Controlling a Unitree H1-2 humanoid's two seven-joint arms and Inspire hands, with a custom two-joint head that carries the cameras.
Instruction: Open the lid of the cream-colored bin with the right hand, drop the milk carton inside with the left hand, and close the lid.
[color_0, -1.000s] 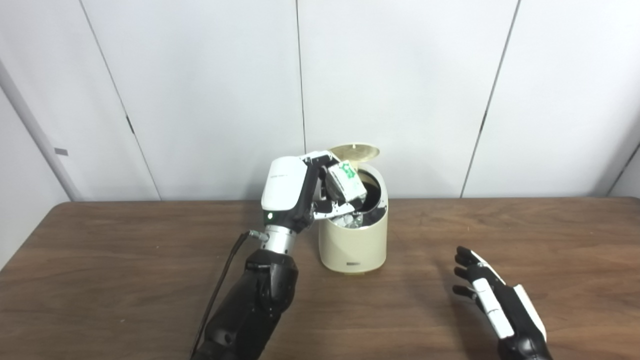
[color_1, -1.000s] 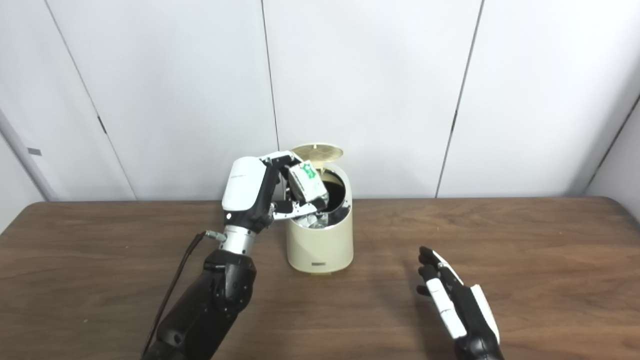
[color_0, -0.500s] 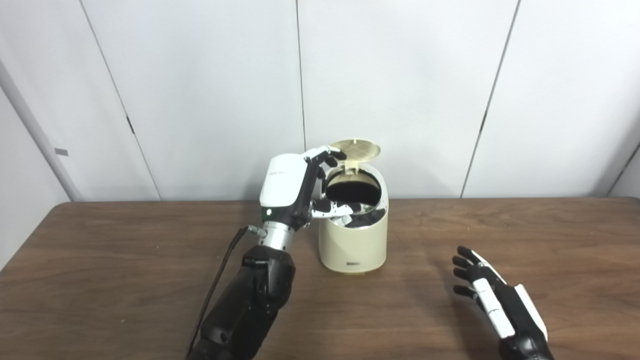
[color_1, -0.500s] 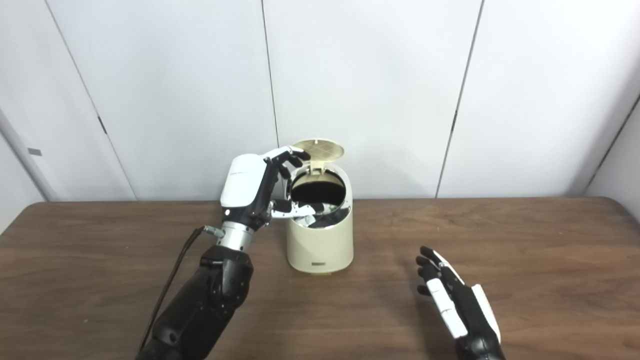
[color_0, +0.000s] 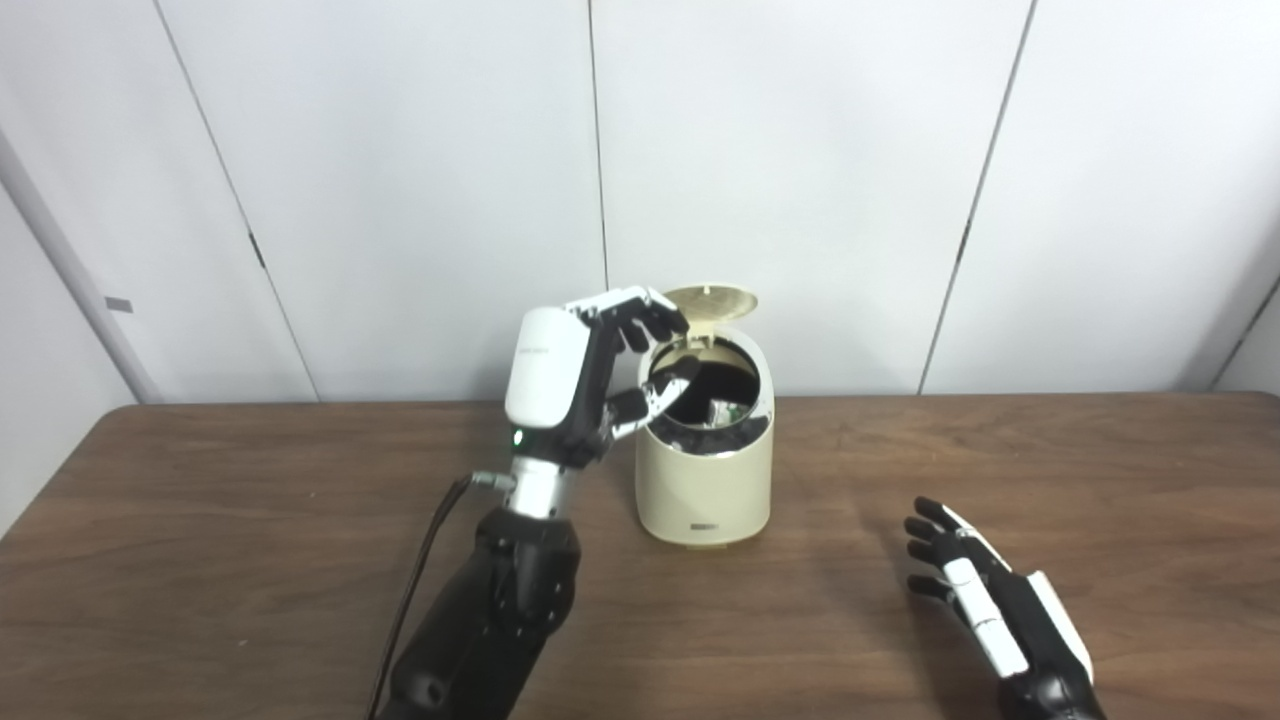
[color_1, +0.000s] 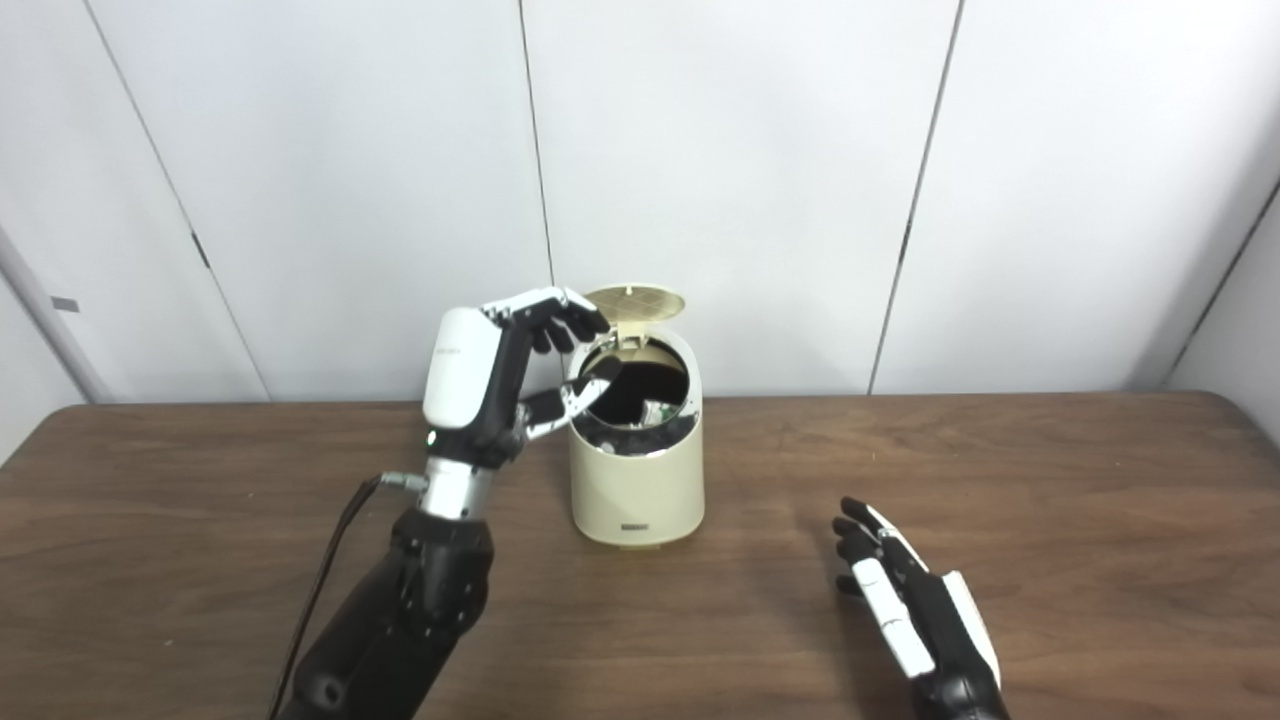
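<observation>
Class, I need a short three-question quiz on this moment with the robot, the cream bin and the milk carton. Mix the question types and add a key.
1. True or false: the round lid of the cream-colored cylindrical bin is shut.
2. Which hand is beside the bin's opening: (a) left hand, (b) right hand?
3. Fill in: the white and green milk carton is partly visible ___ the bin.

Key: 1 false, the lid stands open. 2 (a); its fingers are curled and it holds nothing, while the right hand is low over the brown wooden table. 3 inside.
</observation>
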